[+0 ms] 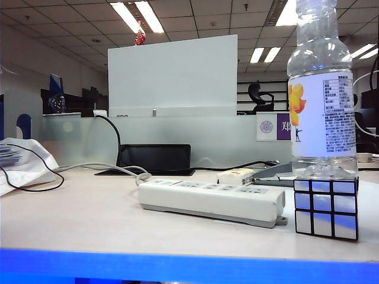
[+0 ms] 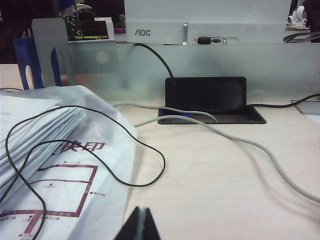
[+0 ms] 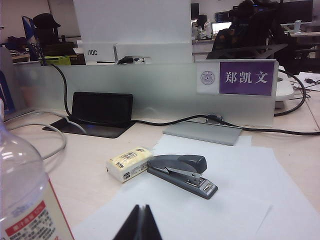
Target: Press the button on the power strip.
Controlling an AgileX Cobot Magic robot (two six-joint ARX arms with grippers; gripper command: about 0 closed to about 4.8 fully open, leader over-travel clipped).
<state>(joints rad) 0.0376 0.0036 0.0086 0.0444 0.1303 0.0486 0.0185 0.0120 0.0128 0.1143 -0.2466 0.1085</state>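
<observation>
Power strip [image 1: 213, 199] mid-table, apart from closed left gripper [image 2: 140, 223], right gripper [image 3: 139, 221].

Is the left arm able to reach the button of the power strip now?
Probably yes. Nothing covers the power strip, and the bottle behind the Rubik's cube stands by its other end. The left tool, shut, faces only loose cables; the right tool, shut, is near the stapler.

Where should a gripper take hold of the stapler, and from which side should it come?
Grip the stapler across its narrow sides at mid-length, coming from above. It lies flat on the paper, long and low, so only its width fits between fingers. The right gripper, shut, is nearer than the left gripper.
</observation>
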